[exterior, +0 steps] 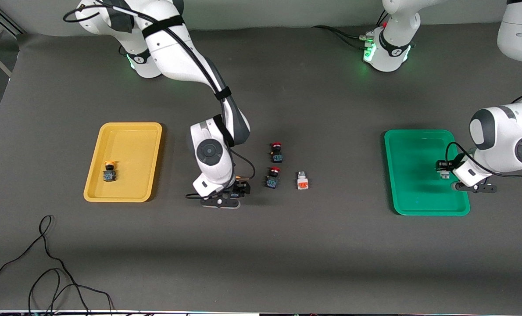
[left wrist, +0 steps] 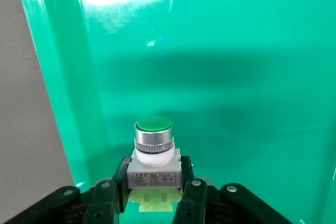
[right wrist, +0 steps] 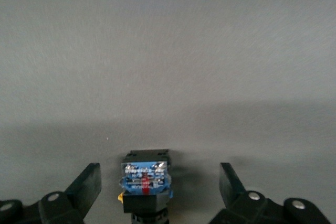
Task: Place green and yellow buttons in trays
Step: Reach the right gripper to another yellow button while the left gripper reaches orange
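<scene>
1. The green-faced button [left wrist: 153, 153] is clamped at its white body by the left gripper [left wrist: 154, 195] over the green tray [exterior: 412, 193]; a label on the body is seen, its print too small to be read.
2. The right gripper [right wrist: 160, 190] is held spread apart around a yellow-capped button [right wrist: 145, 179] on the table [exterior: 287, 245]; its blue face carries unreadable print.
3. Another yellow-capped button [exterior: 109, 171] lies in the yellow tray [exterior: 131, 131].
4. The orange-faced white button [exterior: 302, 181] lies beside two red-capped buttons [exterior: 272, 177].
</scene>
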Controlling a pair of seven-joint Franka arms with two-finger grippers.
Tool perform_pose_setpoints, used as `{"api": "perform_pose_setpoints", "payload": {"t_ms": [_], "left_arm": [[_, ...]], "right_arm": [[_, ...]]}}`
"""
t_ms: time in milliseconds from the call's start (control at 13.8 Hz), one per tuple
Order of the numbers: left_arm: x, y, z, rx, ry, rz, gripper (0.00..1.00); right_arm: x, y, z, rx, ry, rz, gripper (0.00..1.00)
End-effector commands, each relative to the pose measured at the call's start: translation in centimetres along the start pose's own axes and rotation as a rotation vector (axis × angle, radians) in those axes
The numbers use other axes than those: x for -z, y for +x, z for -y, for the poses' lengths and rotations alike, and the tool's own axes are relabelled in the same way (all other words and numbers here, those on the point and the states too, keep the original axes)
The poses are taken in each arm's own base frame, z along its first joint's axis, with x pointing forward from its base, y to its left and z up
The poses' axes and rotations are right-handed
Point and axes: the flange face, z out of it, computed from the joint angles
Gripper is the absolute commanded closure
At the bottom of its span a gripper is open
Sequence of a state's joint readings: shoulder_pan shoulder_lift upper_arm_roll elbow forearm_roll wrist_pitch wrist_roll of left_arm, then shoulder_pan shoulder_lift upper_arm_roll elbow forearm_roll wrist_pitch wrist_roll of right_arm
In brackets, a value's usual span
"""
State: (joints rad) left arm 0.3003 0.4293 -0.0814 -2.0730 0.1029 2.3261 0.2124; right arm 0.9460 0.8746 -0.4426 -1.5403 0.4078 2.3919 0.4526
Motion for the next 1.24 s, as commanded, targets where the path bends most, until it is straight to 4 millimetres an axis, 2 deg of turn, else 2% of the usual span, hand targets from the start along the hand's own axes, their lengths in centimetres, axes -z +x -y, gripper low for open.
{"api": "perform_pose_setpoints", "payload": {"t_ms": [0,73,145,218,363,436,509,581,654,726,872,1017,1162], "left_arm": [[-0.2,-0.1,-0.2,0.024,0.0,0.002,0.41],[-0.1,-0.1,0.0,0.024,-0.001,0.002,0.0],[-0.1,-0.1,-0.1,0.023,-0.001,0.005,0.0],[0.0,0.0,-0.2,0.02,-0.001,0.008,0.0],[1.0,-0.1,-0.6,0.026,0.001,0.013,0.0],[2.9,-0.1,-1.6,0.009,0.001,0.026,0.0],[4.5,0.0,-3.2,-0.014,-0.001,0.047,0.0],[6.2,0.1,-5.5,-0.029,-0.006,0.055,0.0],[7.4,0.1,-8.3,0.001,-0.024,0.071,0.0],[8.5,0.2,-11.7,0.008,-0.037,0.069,0.04],[10.3,1.0,-18.5,0.034,-0.05,0.047,0.06],[10.9,1.4,-25.9,0.099,-0.069,0.023,0.06],[11.3,2.8,-32.6,0.15,-0.1,0.008,0.06]], "right_arm": [[0.5,-0.3,0.9,0.009,0.032,0.003,0.18],[0.5,-0.3,0.9,0.009,0.032,0.003,0.47],[0.5,-0.3,0.9,0.013,0.031,0.005,0.7],[0.7,-0.1,0.8,0.013,0.034,0.003,0.8],[1.5,0.4,0.5,0.016,0.04,0.003,0.86],[1.9,0.4,0.4,0.016,0.037,0.02,0.88],[3.2,0.8,0.6,0.018,0.04,0.031,0.88],[4.5,1.0,0.7,0.018,0.039,0.056,0.88],[7.0,1.2,1.0,0.02,0.05,0.082,0.88],[9.9,1.2,0.9,0.021,0.06,0.115,0.88],[16.4,1.8,-0.6,0.033,0.078,0.155,0.88],[20.8,3.0,-4.7,0.103,0.086,0.195,0.88],[23.0,4.9,-10.9,0.194,0.079,0.219,0.88]]}}
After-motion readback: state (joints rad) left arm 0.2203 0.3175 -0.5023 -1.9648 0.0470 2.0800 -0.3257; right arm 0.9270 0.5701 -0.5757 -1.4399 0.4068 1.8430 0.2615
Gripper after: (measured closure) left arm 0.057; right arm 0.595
